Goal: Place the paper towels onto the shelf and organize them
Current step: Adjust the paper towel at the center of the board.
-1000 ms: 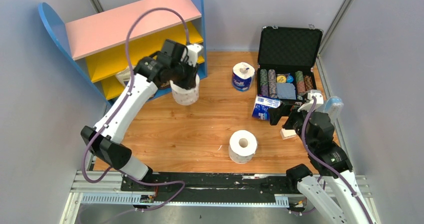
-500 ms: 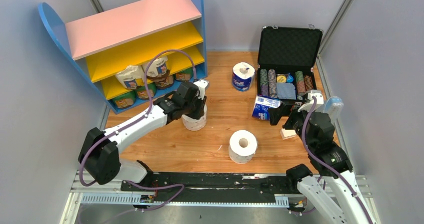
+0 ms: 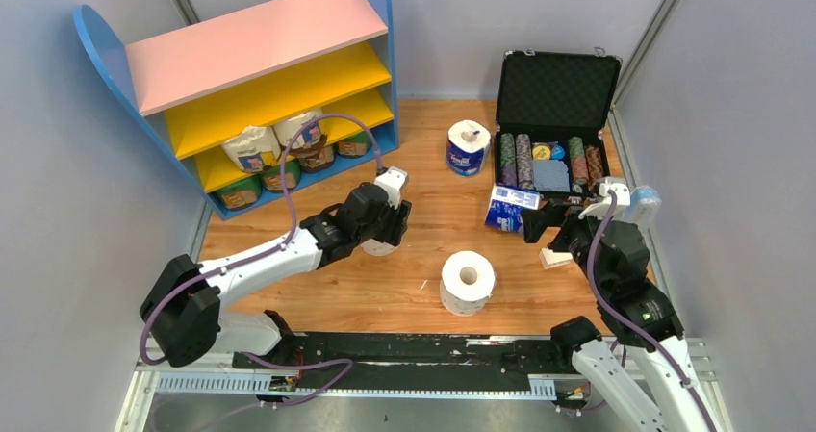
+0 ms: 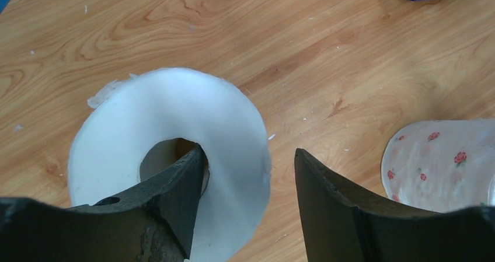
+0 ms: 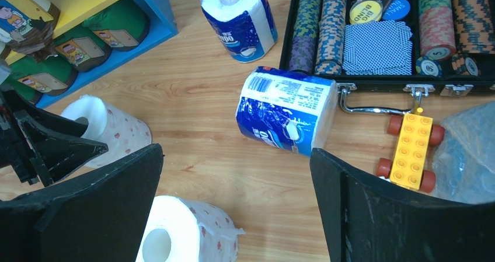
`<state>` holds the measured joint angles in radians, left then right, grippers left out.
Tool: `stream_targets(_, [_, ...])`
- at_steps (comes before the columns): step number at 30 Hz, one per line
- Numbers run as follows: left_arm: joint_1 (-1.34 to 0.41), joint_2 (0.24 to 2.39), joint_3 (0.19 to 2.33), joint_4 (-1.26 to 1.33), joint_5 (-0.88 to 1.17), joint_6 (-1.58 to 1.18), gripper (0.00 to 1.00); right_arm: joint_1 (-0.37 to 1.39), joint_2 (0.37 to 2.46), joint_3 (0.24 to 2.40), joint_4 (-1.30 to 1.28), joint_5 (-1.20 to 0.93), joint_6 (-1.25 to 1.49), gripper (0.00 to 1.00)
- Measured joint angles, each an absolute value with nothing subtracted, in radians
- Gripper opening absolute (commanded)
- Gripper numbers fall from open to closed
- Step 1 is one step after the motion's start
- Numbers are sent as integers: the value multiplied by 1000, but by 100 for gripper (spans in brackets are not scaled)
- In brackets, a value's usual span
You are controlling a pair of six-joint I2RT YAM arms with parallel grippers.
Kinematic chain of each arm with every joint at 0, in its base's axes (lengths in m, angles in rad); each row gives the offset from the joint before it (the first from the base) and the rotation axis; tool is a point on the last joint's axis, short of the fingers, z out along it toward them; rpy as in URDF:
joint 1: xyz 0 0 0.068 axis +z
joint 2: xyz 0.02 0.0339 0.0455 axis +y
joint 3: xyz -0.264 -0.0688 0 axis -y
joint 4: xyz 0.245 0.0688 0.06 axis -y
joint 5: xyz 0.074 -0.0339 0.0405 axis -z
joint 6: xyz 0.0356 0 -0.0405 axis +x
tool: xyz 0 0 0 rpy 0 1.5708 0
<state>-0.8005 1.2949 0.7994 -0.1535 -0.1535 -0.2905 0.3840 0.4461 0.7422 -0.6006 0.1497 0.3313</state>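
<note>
Nearest the arm bases, a bare white roll (image 3: 468,281) stands on end on the wooden table (image 3: 423,259). Just beyond it the left gripper (image 4: 245,206) sits low over another flowered roll (image 4: 169,157) — fingers parted, one dipped into the hollow core, seemingly no longer clamping. The right gripper (image 5: 236,206) hangs with jaws wide, holding nothing. Past it a blue-printed roll (image 5: 287,111) lies on its side beside the black case (image 3: 553,105); another blue roll (image 3: 468,147) stands upright. Farthest left, the shelf (image 3: 250,86) — cartoon-printed packages (image 3: 279,153) crowd its lower tiers.
</note>
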Motion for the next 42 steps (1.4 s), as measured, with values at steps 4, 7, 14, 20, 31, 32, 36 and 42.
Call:
stream_targets(4, [-843, 1293, 799, -154, -217, -279, 65, 384, 420, 752, -635, 173, 330, 100])
stream_targets(7, [-865, 1296, 799, -154, -263, -270, 65, 384, 392, 755, -654, 192, 329, 100])
stream_targets(14, [-918, 1349, 799, -137, -398, -237, 53, 384, 366, 754, -659, 219, 330, 100])
stream_targets(20, [-939, 1383, 806, -119, -476, -232, 29, 384, 352, 752, -662, 220, 331, 100])
stream_targets(31, [-938, 1391, 933, -326, -479, -238, 0, 384, 332, 749, -662, 219, 331, 100])
stream_targets(32, [-930, 1391, 974, -368, -471, -236, 0, 384, 330, 749, -662, 219, 331, 100])
stream_targets(36, [-886, 1390, 1183, -527, -416, -225, 0, 384, 316, 747, -662, 219, 331, 100])
stream_targets(42, [-752, 1391, 1494, -717, -322, -188, 0, 384, 289, 737, -662, 219, 331, 100])
